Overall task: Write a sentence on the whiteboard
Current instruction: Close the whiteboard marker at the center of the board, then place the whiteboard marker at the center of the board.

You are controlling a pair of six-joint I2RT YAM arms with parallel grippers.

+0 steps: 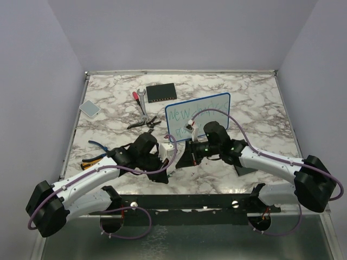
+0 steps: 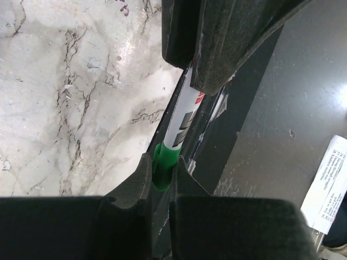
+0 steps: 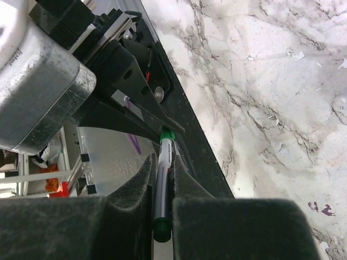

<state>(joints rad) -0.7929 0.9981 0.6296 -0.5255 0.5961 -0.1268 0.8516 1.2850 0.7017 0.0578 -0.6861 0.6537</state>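
The whiteboard (image 1: 225, 102) stands right of the pliers (image 1: 145, 123); the marker (image 2: 181, 116) is before it.

top camera looks down on the worktop (image 1: 108, 97) from behind its near edge; both wrist cameras, very close, share the marker (image 2: 179, 122).

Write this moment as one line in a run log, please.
left gripper: shut on green marker, cap end | right gripper: shut on its barrel | whiteboard: sentence in green, two lines | marker off board
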